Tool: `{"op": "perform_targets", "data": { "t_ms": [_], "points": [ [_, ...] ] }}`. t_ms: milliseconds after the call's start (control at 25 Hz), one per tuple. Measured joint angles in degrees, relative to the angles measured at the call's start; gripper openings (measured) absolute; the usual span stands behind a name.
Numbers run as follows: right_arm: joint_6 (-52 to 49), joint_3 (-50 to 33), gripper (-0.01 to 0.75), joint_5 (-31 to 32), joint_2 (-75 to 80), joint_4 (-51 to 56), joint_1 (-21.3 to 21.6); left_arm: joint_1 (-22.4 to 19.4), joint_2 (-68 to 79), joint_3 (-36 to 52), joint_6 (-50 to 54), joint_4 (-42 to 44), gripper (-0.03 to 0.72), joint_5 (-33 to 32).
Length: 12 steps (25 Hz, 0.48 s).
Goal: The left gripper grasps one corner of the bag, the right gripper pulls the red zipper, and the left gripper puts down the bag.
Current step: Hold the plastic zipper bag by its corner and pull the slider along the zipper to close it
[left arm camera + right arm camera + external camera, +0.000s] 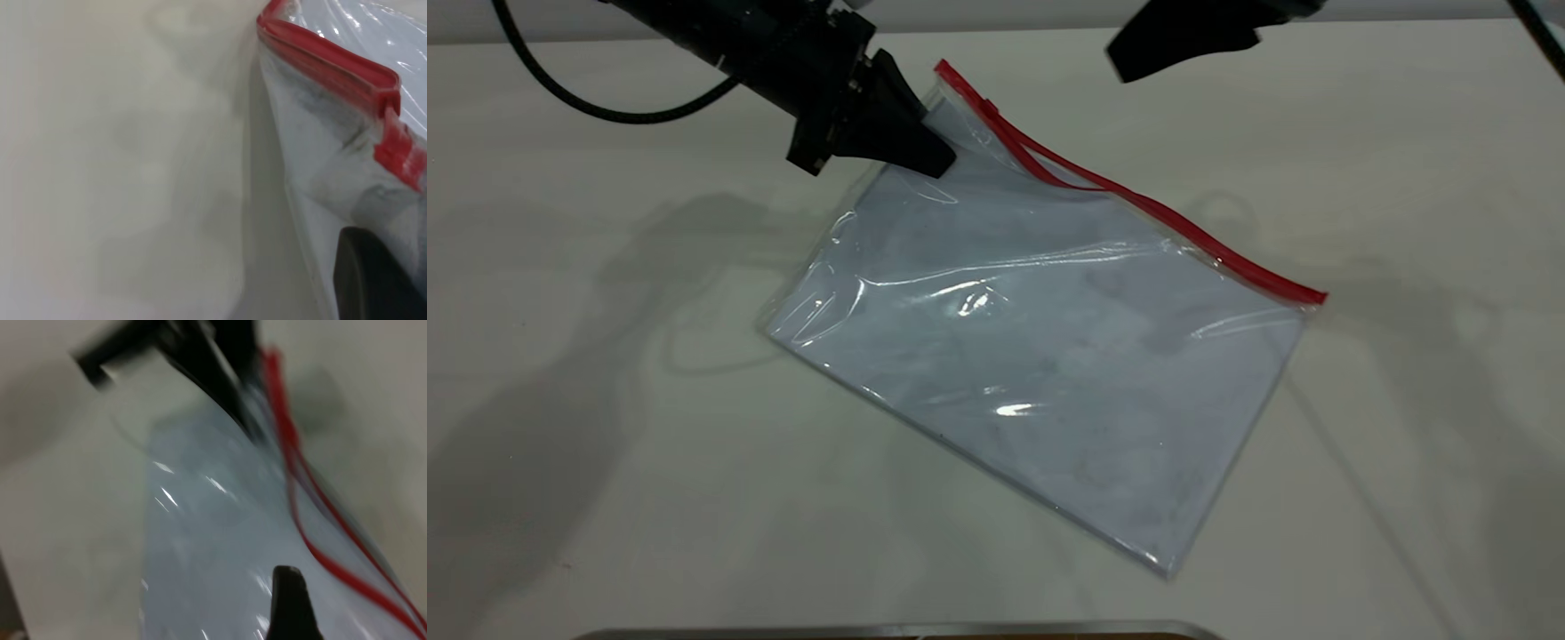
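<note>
The bag (1032, 356) is a clear pouch with pale blue-white sheets. Its far left end is lifted off the table and the rest lies flat. My left gripper (938, 160) is shut on the corner of the bag (951, 124), just below the end of the red zipper (1183, 227). Near that held end the zipper's two red strips gape apart (1040, 164). The left wrist view shows the corner (313, 133) and the zipper (333, 63) close up. My right gripper (1129, 58) hangs above the zipper, clear of the bag. The right wrist view shows the bag (213, 540) and the zipper (313, 547).
The white table (605, 400) carries only the bag. A metal edge (889, 629) runs along the near side. The left arm's black cable (605, 111) loops at the far left.
</note>
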State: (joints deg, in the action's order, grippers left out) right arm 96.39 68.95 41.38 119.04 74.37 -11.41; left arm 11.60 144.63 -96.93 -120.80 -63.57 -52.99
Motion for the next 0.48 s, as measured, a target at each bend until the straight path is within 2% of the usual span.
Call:
{"op": "perform_targets", "data": {
  "t_ms": [240,480],
  "points": [
    [5.93,0.18,0.537,1.09,3.82,6.44,-0.42,1.34,0.01,0.0,-0.1,-0.91,0.053,0.0],
    [7.97,0.95,0.537,-1.01,5.95,7.7,-4.16,1.85,0.12,0.0,-0.24,-2.23,0.053,0.0]
  ]
}}
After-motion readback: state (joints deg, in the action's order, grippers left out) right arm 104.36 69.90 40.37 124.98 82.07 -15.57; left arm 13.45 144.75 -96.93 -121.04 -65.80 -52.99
